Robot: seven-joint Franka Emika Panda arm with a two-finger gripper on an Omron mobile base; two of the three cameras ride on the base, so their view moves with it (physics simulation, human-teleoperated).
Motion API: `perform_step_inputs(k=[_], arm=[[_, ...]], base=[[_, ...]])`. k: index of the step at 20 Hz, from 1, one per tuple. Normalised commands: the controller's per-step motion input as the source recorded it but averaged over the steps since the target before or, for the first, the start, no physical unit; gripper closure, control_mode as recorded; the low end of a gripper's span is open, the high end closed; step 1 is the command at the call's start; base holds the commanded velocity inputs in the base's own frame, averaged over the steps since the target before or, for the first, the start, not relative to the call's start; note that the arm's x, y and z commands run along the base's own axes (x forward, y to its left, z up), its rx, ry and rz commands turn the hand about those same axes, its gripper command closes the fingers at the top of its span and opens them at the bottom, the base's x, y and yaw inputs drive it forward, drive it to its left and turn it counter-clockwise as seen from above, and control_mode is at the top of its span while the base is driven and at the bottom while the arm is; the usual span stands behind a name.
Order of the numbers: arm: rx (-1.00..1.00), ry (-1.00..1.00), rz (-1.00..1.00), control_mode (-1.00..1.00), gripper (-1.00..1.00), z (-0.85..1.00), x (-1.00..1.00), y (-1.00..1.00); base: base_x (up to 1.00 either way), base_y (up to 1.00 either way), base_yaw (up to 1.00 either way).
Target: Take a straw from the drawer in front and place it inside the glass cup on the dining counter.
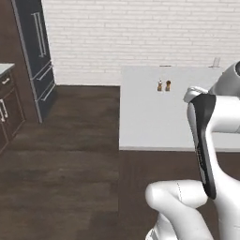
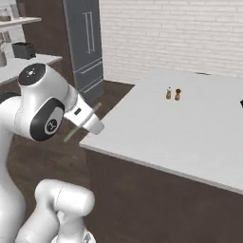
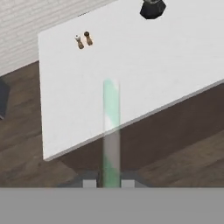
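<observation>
My gripper (image 3: 109, 182) is shut on the straw (image 3: 111, 127), a thin pale green-white tube that rises straight up from between the fingertips in the hand view. Ahead of it lies the white top of the dining counter (image 3: 144, 65), whose near edge crosses behind the straw. In the right base view the straw (image 2: 70, 136) shows as a slim stick slanting past the white hand, left of the counter's corner (image 2: 90, 142). A small clear glass cup (image 1: 216, 62) stands at the counter's far right edge in the left base view. The drawer is out of view.
Two small shakers (image 1: 163, 85) stand together mid-counter. A black plant pot (image 3: 152, 8) sits near the far side. A tall dark fridge (image 2: 88, 47) and dark cabinets (image 1: 9, 108) line the left. Dark wood floor (image 1: 70, 154) lies open left of the counter.
</observation>
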Motion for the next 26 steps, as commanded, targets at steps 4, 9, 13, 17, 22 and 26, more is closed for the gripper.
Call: perform_step_inputs(k=[4, 9, 13, 17, 22, 26], arm=[[0.0, 0.0, 0.0, 1.0, 1.0, 0.0, 0.0, 0.0], [0.0, 0.0, 0.0, 1.0, 1.0, 0.0, 0.0, 0.0], [0.0, 0.0, 0.0, 1.0, 1.0, 0.0, 0.0, 0.0], [0.0, 0.0, 0.0, 1.0, 1.0, 0.0, 0.0, 0.0], [0.0, 0.0, 0.0, 1.0, 1.0, 0.0, 0.0, 0.0], [0.0, 0.0, 0.0, 1.0, 1.0, 0.0, 0.0, 0.0]], base=[[-0.26, -0.52, -0.64], [-0.01, 0.64, -0.51], [0.43, 1.0, -0.38], [0.45, 1.0, -0.36], [0.4, 1.0, -0.31], [0.07, 1.0, -0.28]])
